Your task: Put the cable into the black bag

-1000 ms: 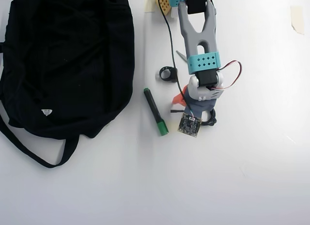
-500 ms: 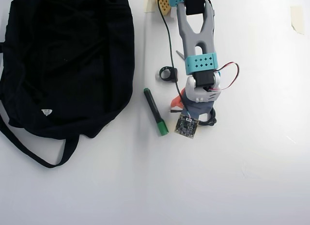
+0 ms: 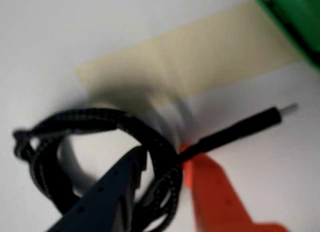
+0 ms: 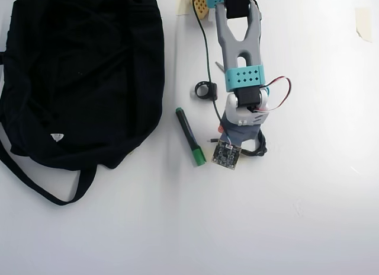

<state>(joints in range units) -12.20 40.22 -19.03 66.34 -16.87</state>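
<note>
You see a plain white table [image 4: 308, 216] under bright, even light, with a scrap of beige tape [image 4: 362, 23] stuck at two o'clock.

The plain white surface [image 4: 308, 216] carries a large, slumped black fabric bag [image 4: 83, 73] at the overhead view's left, its strap looping toward the lower left. Right of the bag lies a slim marker pen with a dark body and green end [image 4: 190, 137], set on a slant. A small black ring-shaped piece [image 4: 205, 89] sits just above it. A coiled black braided cable [image 3: 100, 142] rests on the surface under the arm, its plug end [image 3: 272, 115] pointing outward, beside a strip of beige masking tape [image 3: 200, 57].
</note>
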